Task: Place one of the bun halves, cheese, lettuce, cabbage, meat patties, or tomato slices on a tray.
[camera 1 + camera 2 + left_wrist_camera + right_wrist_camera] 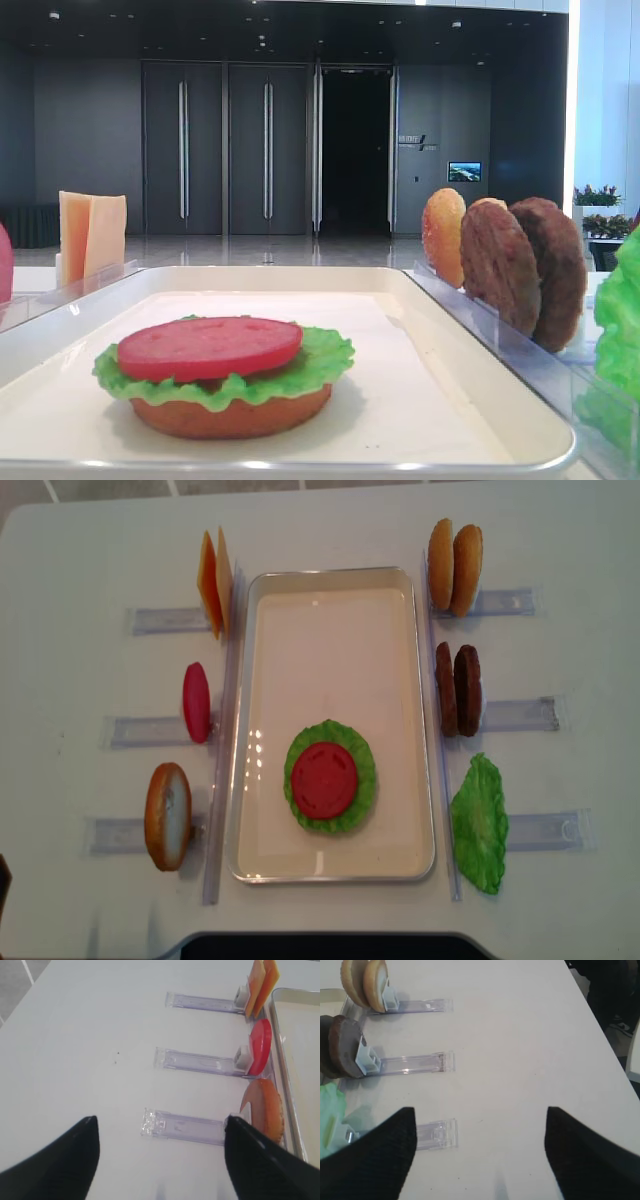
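Observation:
On the white tray (330,630) lies a stack: a bun half (230,418), ruffled lettuce (362,780) and a tomato slice (324,779) on top. Left of the tray stand cheese (213,595), a tomato slice (196,702) and a bun half (167,815). To its right are two bun halves (455,567), two meat patties (458,690) and a paler green leaf (480,823); I cannot tell if it is cabbage or lettuce. My left gripper (161,1118) hangs open and empty over the table, left of the bun half (267,1110). My right gripper (478,1110) is open and empty, right of the patties (342,1045).
Clear plastic holders (185,1127) lie on the white table on both sides of the tray, one (436,1134) just by my right gripper's left finger. The table edge (600,1025) runs along the right of the right wrist view, with dark floor beyond.

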